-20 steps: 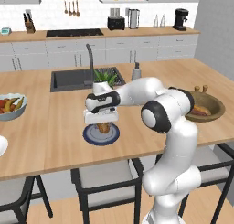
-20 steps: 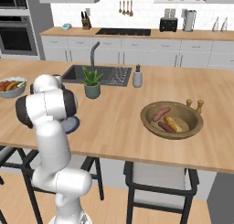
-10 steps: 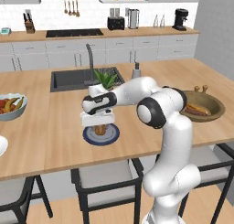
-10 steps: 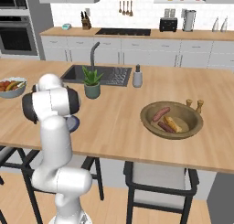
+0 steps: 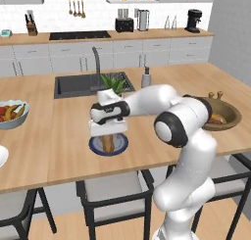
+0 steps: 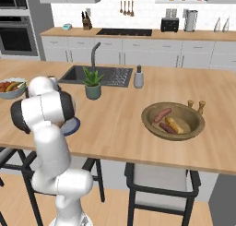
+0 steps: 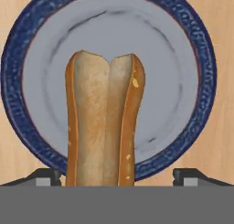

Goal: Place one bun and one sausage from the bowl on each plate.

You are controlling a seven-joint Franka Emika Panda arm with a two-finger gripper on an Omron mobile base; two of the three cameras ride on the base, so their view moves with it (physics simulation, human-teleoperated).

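Hand view: bun [image 7: 103, 122], split side up, lies on grey plate w/ blue rim [image 7: 201, 72]; plate sits on wood counter [image 7: 225, 17]. Fingertips [image 7: 45, 177] stand wide apart, one either side of bun, not touching it — gripper [image 7: 116, 179] spread, grasping nothing.

Left base view: gripper [image 5: 108, 136] hangs just above plate [image 5: 122, 147] w/ bun [image 5: 108, 143] on it, near counter's front edge. Taking the plate as landmark: sink [image 5: 73, 84] behind it, potted plant [image 5: 115, 82] behind & slightly right, soap bottle [image 5: 146, 78] further right of plant. Fruit bowl [image 5: 11, 114] well off to plate's left. Wooden bowl [image 5: 223, 114] well to plate's right, partly hidden by arm, sausage [image 5: 215, 119] showing inside; small salt/pepper pair [image 5: 215, 94] just behind bowl.

Right base view: plate [image 6: 73, 126] mostly hidden behind arm, only some rim & grey centre showing. Wooden bowl [image 6: 173, 120] well to plate's right holds 2 sausages [image 6: 162, 115] & 1 bun [image 6: 174, 125]. Plant [image 6: 92, 84] behind plate, soap bottle [image 6: 138, 77] right of plant. Fruit bowl [image 6: 10, 87] left of plate.
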